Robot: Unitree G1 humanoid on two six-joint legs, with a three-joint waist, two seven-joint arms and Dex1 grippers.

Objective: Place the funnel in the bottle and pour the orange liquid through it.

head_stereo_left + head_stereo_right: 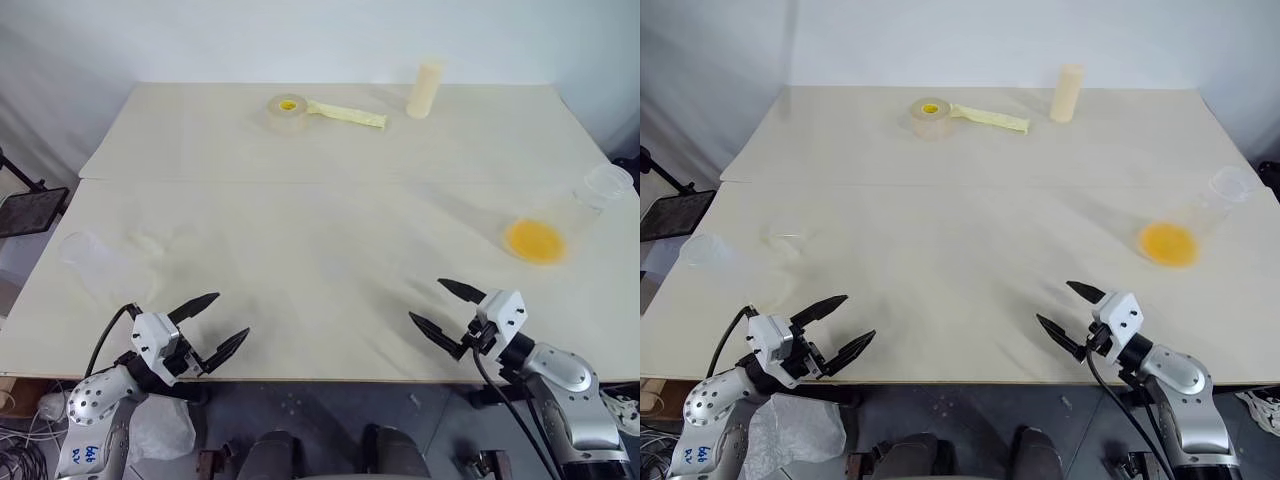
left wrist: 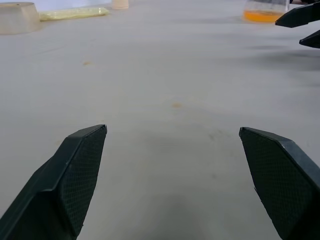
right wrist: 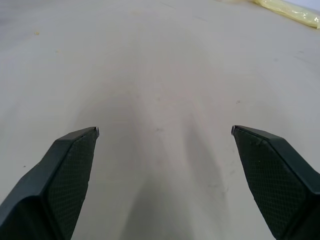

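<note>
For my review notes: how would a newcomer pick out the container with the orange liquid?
Start at the pale table and go to its right edge. A clear plastic conical flask stands there, near the open right gripper. Its bright orange liquid sets it apart from the opaque cream cylinder at the far side.

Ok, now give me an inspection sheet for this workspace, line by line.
Surface: cream table, seam running across it.
Job's things: clear bottle near the left edge, with a faint clear shape beside it, too faint to identify; orange liquid in a clear flask near the right edge.
Clutter: tape roll, yellow strip and cream cylinder at the far side.
Claws: left claw and right claw open, empty, over the near edge.
Cables: black cable at the left arm, another at the right.
Surroundings: white backdrop; black stand at left.
</note>
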